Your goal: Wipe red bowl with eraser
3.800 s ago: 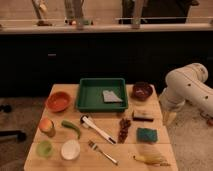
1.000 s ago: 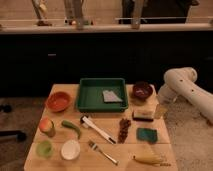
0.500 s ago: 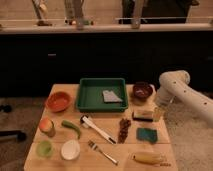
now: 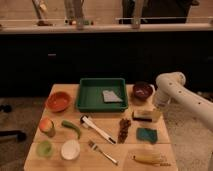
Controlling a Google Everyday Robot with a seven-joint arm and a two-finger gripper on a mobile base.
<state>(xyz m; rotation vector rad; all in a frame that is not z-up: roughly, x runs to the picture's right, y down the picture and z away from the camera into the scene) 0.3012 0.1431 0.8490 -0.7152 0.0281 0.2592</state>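
**Operator:** Camera view: where do things stand?

**Spotter:** Take the green tray (image 4: 84, 102) as your mark. The eraser (image 4: 144, 116) lies on the table off the tray's right front corner, flat, dark layer down. The red bowl (image 4: 58, 101) sits just beside the tray's left wall, so your two things are well apart, on opposite sides of the tray. The gripper (image 4: 156, 109) hangs right of the tray, at the eraser's far end. I cannot tell whether it is released or clenched, nor whether it touches the block.

**Operator:** How will the eraser handle?

**Spotter:** My guess is light and fairly stiff, with a soft felt-like face that may give a little under pressure. Take it across the two long sides, near the middle, so the wiping face stays free. The bowl looks light and shallow, so it could skid when you press on it. Keep clear of the maroon bowl (image 4: 143, 91) behind the eraser and the teal sponge (image 4: 147, 134) in front of it.

**Operator:** What has changed?

**Spotter:** A few seconds ago your arm was out past the table's right edge. It has swung in toward the tray and dropped over the eraser. The eraser and both bowls have not shifted.
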